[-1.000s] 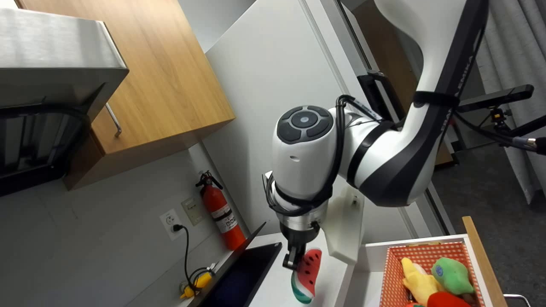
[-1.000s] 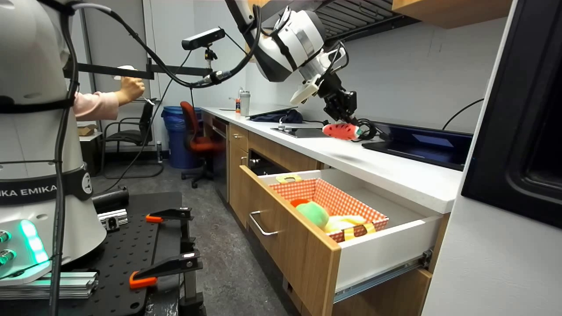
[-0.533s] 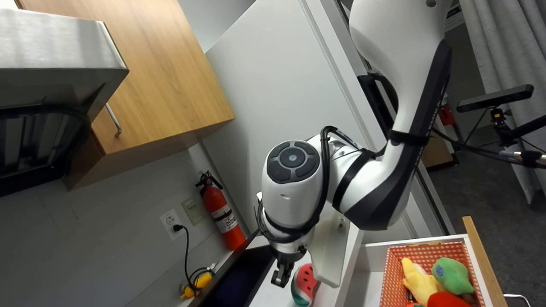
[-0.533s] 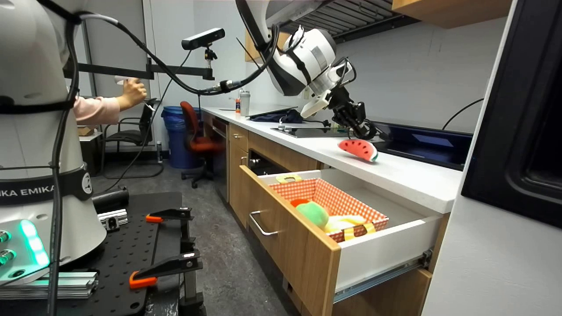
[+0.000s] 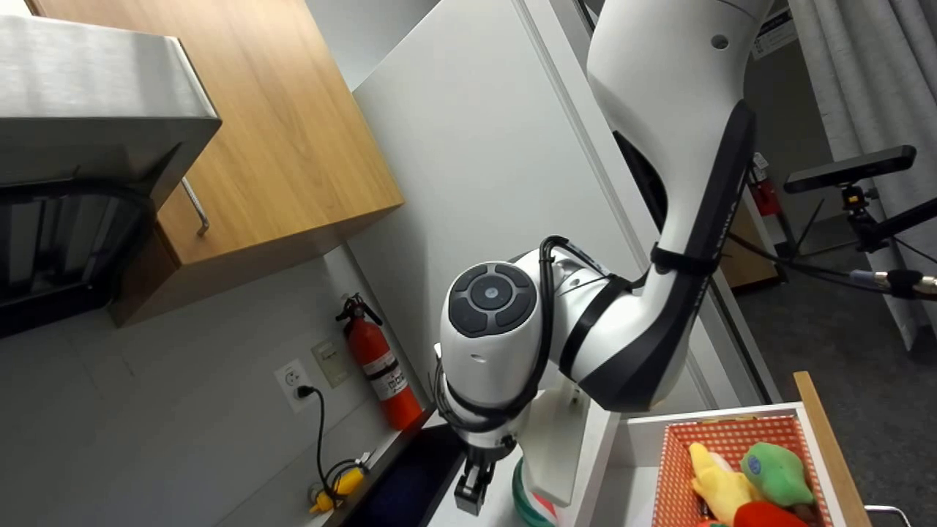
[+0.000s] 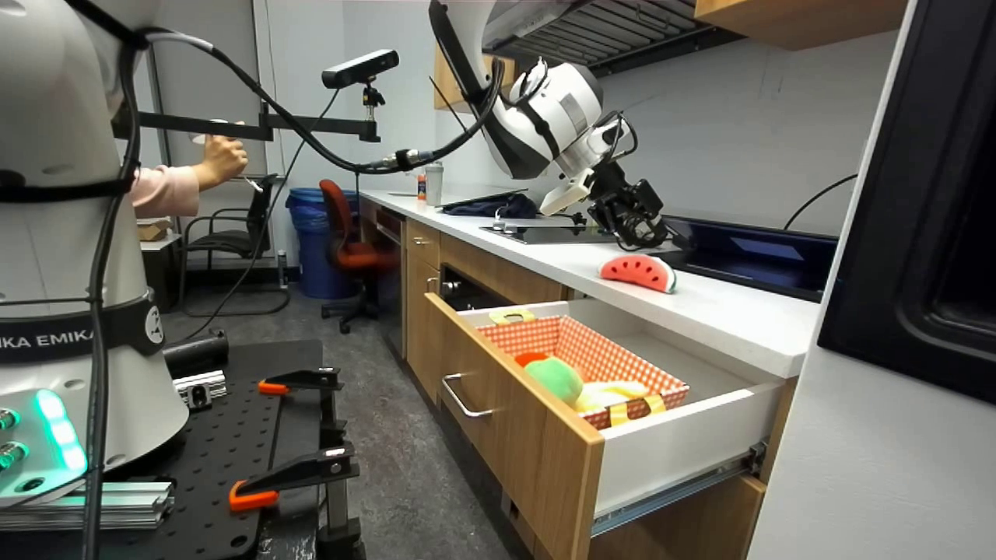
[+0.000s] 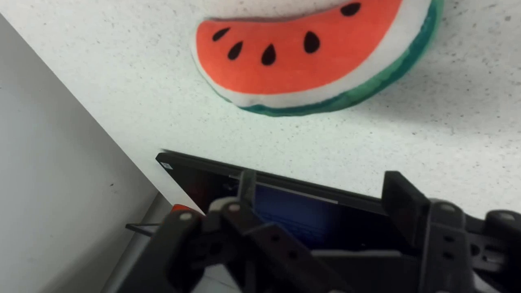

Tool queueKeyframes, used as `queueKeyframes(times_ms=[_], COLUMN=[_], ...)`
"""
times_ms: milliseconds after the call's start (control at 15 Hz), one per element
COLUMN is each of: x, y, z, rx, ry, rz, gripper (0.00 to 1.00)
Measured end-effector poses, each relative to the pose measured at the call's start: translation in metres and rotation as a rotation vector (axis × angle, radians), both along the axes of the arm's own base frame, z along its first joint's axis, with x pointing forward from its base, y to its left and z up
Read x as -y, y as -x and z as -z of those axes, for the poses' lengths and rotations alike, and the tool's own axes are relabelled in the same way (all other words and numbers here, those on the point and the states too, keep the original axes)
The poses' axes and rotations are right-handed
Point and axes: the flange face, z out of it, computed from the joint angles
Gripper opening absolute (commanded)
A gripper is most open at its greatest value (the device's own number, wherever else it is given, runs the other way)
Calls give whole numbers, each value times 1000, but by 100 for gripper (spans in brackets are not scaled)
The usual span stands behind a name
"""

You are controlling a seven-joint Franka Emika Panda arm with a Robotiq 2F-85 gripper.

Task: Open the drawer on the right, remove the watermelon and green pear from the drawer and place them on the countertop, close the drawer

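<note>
Two fruits wanted: watermelon [image 7: 285,69] lay on countertop [image 7: 468,158], green pear [image 5: 777,476] sat in checked basket [image 6: 611,350] inside pulled-out drawer [image 6: 685,451]. Gripper [image 7: 320,189] stood clear of watermelon's rind, jaws apart, holding nothing. Both fruits looked like stuffed cloth: probably light, soft, not fragile, hardly slippery. Likely best hold: green pear across fat belly, clear of yellow toy [image 5: 719,481] beside it; watermelon at mid-slice. Robot's base band [image 6: 54,346] read "KA EMIKA"; blue patch [image 5: 755,465] on green pear and extinguisher label [image 5: 386,377] illegible.
</note>
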Motion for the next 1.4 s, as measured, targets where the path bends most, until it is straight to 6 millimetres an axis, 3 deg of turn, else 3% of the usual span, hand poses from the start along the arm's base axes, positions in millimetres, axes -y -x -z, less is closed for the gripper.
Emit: queueKeyframes(times_ms=[600,867,1400], x=[3,23,46], y=[0,26,84], z=[6,7,-16], rx=[-9,-42,-70], ry=[10,36,53], rz=[7,18,25], gripper=[100,100,100])
